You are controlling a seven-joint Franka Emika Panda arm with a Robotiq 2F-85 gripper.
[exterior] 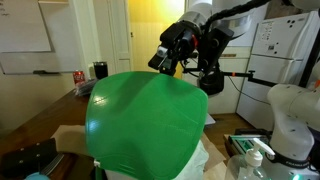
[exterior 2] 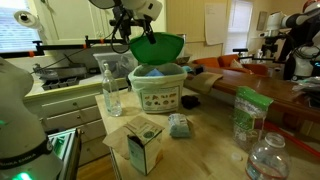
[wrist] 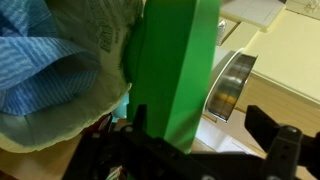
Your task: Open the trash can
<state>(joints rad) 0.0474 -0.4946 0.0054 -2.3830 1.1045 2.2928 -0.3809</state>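
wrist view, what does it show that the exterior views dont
Only the wrist view: the lid edge-on between the fingers of the gripper, with a gap on one side, and a shiny metal cylinder beside it.
Only the exterior views: the whole trash can with its lid tilted up, a bottle and a carton on the table, and a white fridge.
Shared: the green lid, the gripper at it, and the blue contents of the can.

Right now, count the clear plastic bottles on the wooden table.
2. In an exterior view, a tall bottle stands beside the trash can; a squat bottle sits at the frame's lower right. More may be hidden.
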